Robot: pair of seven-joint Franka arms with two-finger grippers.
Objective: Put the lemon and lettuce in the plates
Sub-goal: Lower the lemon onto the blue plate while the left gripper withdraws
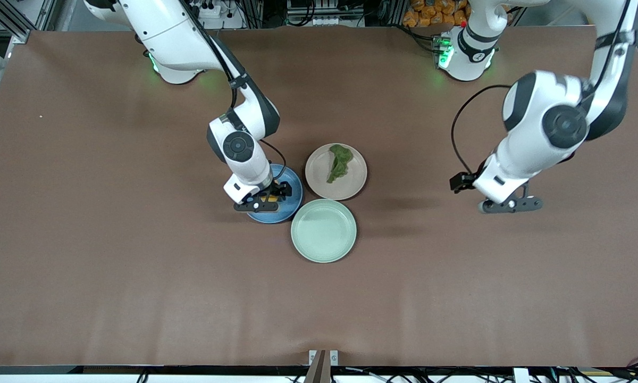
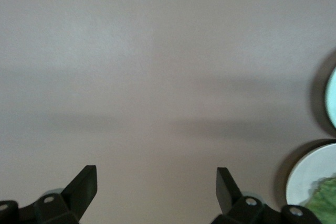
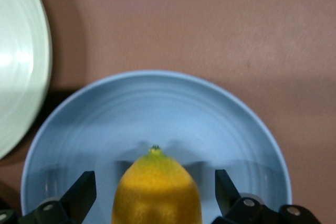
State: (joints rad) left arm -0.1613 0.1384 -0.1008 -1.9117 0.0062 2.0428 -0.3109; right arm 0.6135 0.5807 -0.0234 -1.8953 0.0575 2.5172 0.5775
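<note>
Right wrist view shows the lemon (image 3: pixel 156 187) on the blue plate (image 3: pixel 157 108), between the spread fingers of the right gripper (image 3: pixel 155 195), touching neither; its tip points to 12 o'clock. Lettuce (image 1: pixel 338 162) lies on the beige plate (image 1: pixel 319 181). Left gripper (image 1: pixel 510 206), wide open and empty, moves over bare table.

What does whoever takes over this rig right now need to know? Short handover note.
Right gripper: open, low over the blue plate, fingers either side of the lemon with gaps showing; lemon sits in that plate.
Left gripper: open, empty, moving over bare table toward the left arm's end.
Lettuce: lying in the beige-pink plate.
Mint-green plate: empty.
Done: both items are in plates.
Left: lift the right gripper clear.
</note>
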